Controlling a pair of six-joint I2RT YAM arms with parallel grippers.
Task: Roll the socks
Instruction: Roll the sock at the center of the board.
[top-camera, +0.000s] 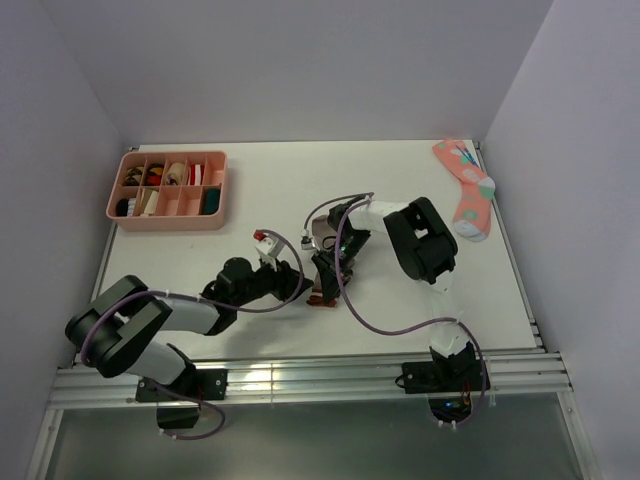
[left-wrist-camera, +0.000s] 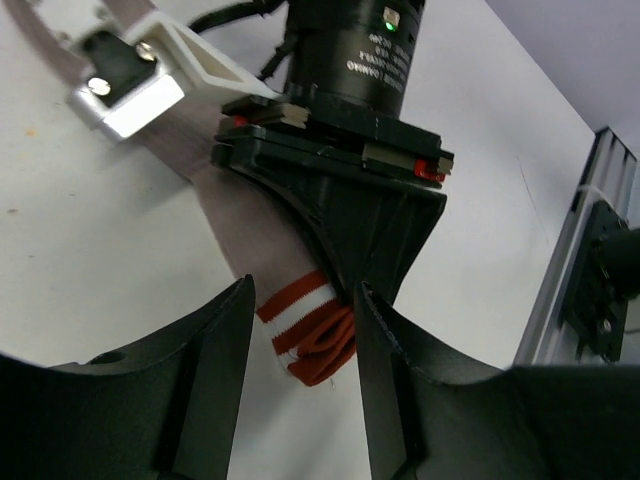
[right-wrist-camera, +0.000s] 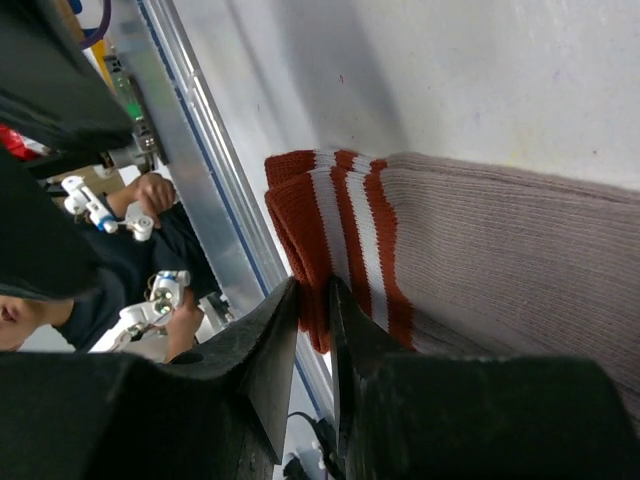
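Right wrist: R tool (right-wrist-camera: 313, 300) pinches taupe sock (right-wrist-camera: 500, 240) cuff (red-striped); L tool (left-wrist-camera: 303, 300) wide.

I see white table (top-camera: 280, 200) | 10 o'clock: pink tray (top-camera: 167, 219), small items in its compartments | 2 o'clock: pink spotted sock (top-camera: 466, 185), flat | centre, toward 6 o'clock: brown sock (right-wrist-camera: 520, 240), red-and-white cuff

Robot lab cell: white table (top-camera: 300, 190) boxed by plain walls (top-camera: 300, 60), aluminium mounting rail (top-camera: 300, 378).
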